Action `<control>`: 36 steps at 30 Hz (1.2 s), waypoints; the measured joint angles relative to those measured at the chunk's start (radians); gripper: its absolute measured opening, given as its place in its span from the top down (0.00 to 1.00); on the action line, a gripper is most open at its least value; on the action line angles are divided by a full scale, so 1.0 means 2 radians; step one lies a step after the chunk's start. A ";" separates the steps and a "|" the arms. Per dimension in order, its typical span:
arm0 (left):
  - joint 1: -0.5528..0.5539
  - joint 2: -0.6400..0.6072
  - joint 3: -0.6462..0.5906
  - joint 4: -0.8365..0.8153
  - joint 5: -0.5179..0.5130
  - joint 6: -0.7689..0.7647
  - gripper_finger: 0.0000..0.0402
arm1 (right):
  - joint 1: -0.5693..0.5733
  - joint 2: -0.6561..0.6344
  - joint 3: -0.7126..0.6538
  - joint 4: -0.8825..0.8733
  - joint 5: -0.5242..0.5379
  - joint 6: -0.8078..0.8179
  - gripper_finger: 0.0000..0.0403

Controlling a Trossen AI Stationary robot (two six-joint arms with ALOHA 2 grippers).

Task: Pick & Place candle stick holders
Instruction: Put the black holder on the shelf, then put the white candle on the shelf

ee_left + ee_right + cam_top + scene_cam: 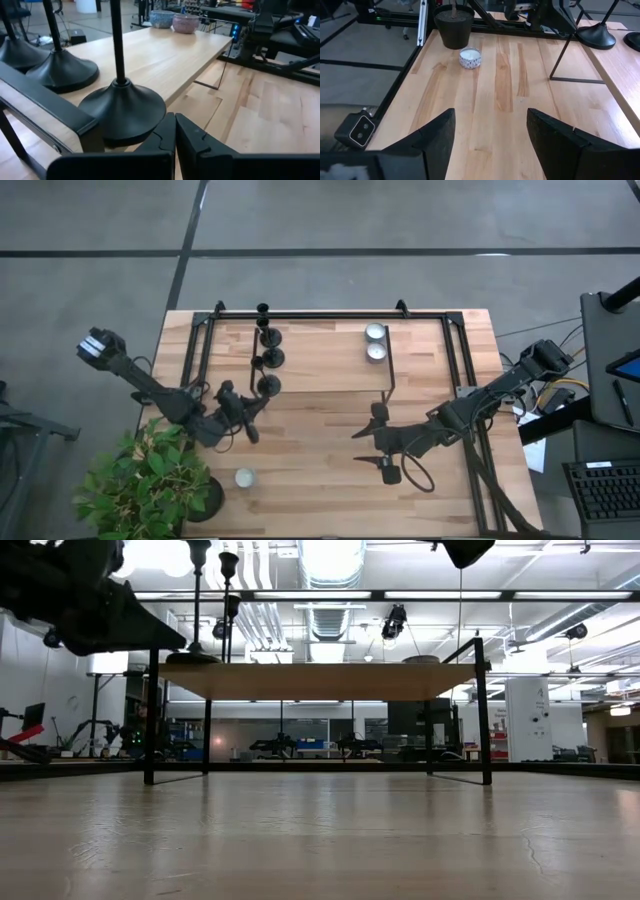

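**Black stems on shelf, left gripper just off the nearest**

Black holders, count three: in a row on the raised wooden shelf (320, 360), at its left end (263, 313).

Whitish cups, count three: two (375, 332), (376, 352) side by side on the shelf's right part; one (244, 477) down on the table (320, 490), just beside the plant pot (205, 498).

Left gripper (175, 140): fingers pressed together, tips just beside the nearest black base (122, 110), holding nothing.

Right gripper (490, 135): fingers wide apart over bare table, empty. Lone cup (470, 57) well ahead of it, next to the pot (453, 25), which holds a plant.
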 joint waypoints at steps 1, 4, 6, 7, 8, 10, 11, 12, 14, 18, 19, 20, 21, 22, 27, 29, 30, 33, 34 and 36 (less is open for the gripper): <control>0.001 0.000 0.000 0.000 0.002 -0.005 1.00 | 0.000 0.000 0.000 0.001 0.000 0.000 0.41; 0.004 0.000 0.000 -0.002 -0.002 -0.012 1.00 | 0.000 0.000 0.000 0.001 0.000 0.000 0.42; 0.008 0.000 0.000 -0.008 -0.005 -0.012 1.00 | 0.000 0.000 0.000 0.001 0.000 0.000 0.41; 0.010 0.000 0.000 -0.009 -0.005 -0.013 1.00 | 0.000 0.000 0.000 0.002 0.000 0.000 0.41; 0.011 0.000 0.000 -0.011 -0.004 -0.015 1.00 | 0.000 0.000 0.000 0.002 0.000 0.000 0.41; 0.014 0.000 0.000 -0.023 0.001 -0.020 1.00 | 0.000 0.000 0.000 0.002 0.000 0.000 0.40; 0.017 0.000 0.000 -0.028 0.004 -0.025 1.00 | 0.000 0.000 0.000 0.002 0.000 0.000 0.40; 0.019 0.000 0.000 -0.033 0.004 -0.030 1.00 | 0.000 0.000 0.000 0.002 0.000 0.000 0.39; 0.023 0.000 0.000 -0.038 0.003 -0.037 1.00 | 0.000 0.000 0.000 0.002 0.000 -0.001 0.39; 0.028 0.000 0.000 -0.038 -0.009 -0.038 1.00 | 0.000 0.000 0.000 0.002 0.000 -0.001 0.40; 0.028 0.000 0.000 -0.038 -0.012 -0.038 1.00 | 0.000 0.000 0.000 0.002 0.000 -0.001 0.41; 0.029 0.000 0.000 -0.037 -0.016 -0.038 1.00 | 0.000 0.000 0.000 0.002 0.000 -0.001 0.41; 0.029 0.000 0.000 -0.037 -0.019 -0.040 1.00 | 0.000 0.000 0.000 0.002 0.000 -0.002 0.41; 0.029 0.000 0.000 -0.037 -0.019 -0.041 1.00 | 0.000 0.000 0.000 0.002 0.000 -0.002 0.42; 0.027 0.000 0.002 -0.037 0.040 -0.042 1.00 | 0.000 0.000 0.000 0.000 0.000 -0.002 0.41; 0.027 0.000 0.009 -0.036 0.099 -0.041 1.00 | 0.000 0.000 0.000 -0.001 0.000 -0.002 0.40; 0.027 0.000 0.013 -0.036 0.140 -0.037 1.00 | 0.000 0.000 0.000 -0.001 0.000 -0.002 0.40; 0.024 0.000 0.024 -0.036 0.259 -0.035 1.00 | 0.000 0.000 0.000 -0.002 0.000 -0.002 0.39; 0.022 0.000 0.026 -0.037 0.283 -0.046 1.00 | 0.000 0.000 0.000 -0.002 0.000 -0.002 0.39; 0.015 0.000 0.033 -0.057 0.319 -0.063 0.99 | 0.000 0.000 0.000 -0.003 0.000 -0.002 0.39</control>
